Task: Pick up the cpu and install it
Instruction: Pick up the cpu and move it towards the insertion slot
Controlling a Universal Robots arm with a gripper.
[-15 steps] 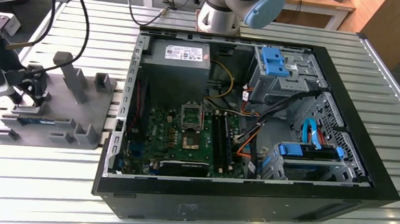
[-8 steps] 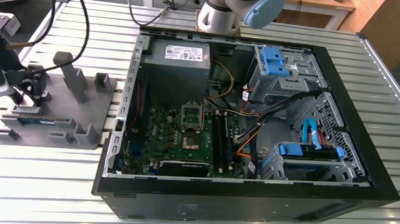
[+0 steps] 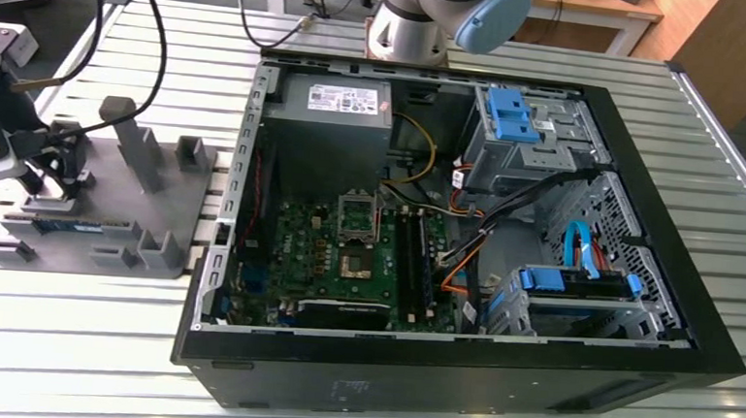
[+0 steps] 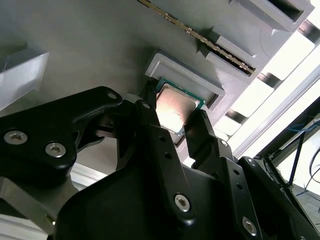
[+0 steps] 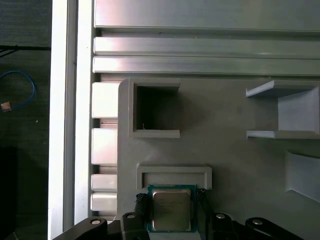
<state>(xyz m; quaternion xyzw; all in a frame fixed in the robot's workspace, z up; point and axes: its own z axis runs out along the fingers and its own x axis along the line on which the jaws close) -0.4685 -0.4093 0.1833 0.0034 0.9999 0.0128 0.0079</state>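
The cpu [image 5: 171,211] is a small square chip with a silvery top and a green rim. It lies at the U-shaped pocket [image 5: 174,172] of the grey holder plate [image 3: 102,197], at the exterior view's left. My gripper [image 5: 171,197] reaches down over it there [image 3: 48,181]. In both wrist views the black fingers [image 4: 150,117] flank two opposite edges of the cpu [image 4: 175,104], and the gripper [image 4: 173,112] is part open. The open socket [image 3: 356,239] sits on the green motherboard inside the computer case [image 3: 626,312].
A long memory stick [image 4: 200,37] stands in a slot of the holder plate, close to the cpu pocket. Grey posts [image 3: 137,146] rise from the plate beside my gripper. A second arm's base [image 3: 417,22] stands behind the case. Cables cross the case interior.
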